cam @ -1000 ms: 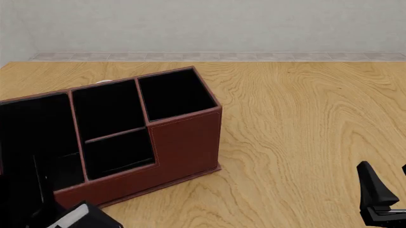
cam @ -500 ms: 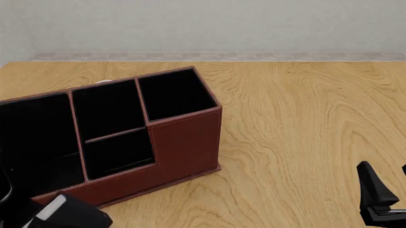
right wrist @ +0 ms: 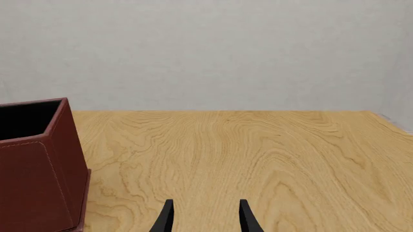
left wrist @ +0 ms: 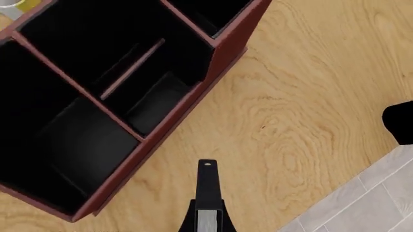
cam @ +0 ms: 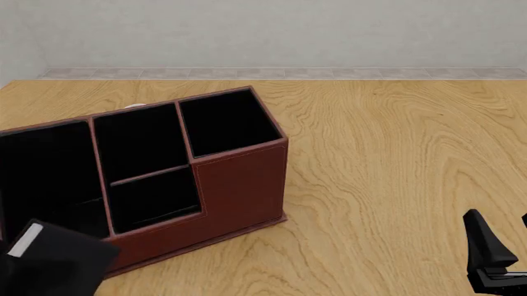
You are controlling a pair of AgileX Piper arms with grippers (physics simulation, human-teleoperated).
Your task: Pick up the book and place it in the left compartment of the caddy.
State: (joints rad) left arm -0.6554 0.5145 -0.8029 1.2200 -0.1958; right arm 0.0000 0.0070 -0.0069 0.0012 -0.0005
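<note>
The reddish-brown caddy (cam: pixel 239 185) stands at the left of the table, and it also shows in the left wrist view (left wrist: pixel 219 63). Its left compartment (cam: pixel 45 179) is the large black-lined end section (left wrist: pixel 65 140). The black book (cam: pixel 58 262) with a white page edge hangs tilted at the bottom left, overlapping the compartment's low front wall. In the left wrist view the book (left wrist: pixel 207 186) shows edge-on, held by my left gripper (left wrist: pixel 208 223), above bare table beside the caddy's front wall. My right gripper (right wrist: pixel 205 218) is open and empty near the front right (cam: pixel 504 243).
A small white and yellow object (left wrist: pixel 9 3) lies behind the caddy. The table's near edge and grey floor tiles (left wrist: pixel 368 203) show in the left wrist view. A black part, probably of the right arm (left wrist: pixel 401 123), shows there too. Bare wood (cam: pixel 395 160) lies right of the caddy.
The book has risen and moved left, from the frame's bottom edge to in front of the left compartment's front wall. The right gripper has not moved.
</note>
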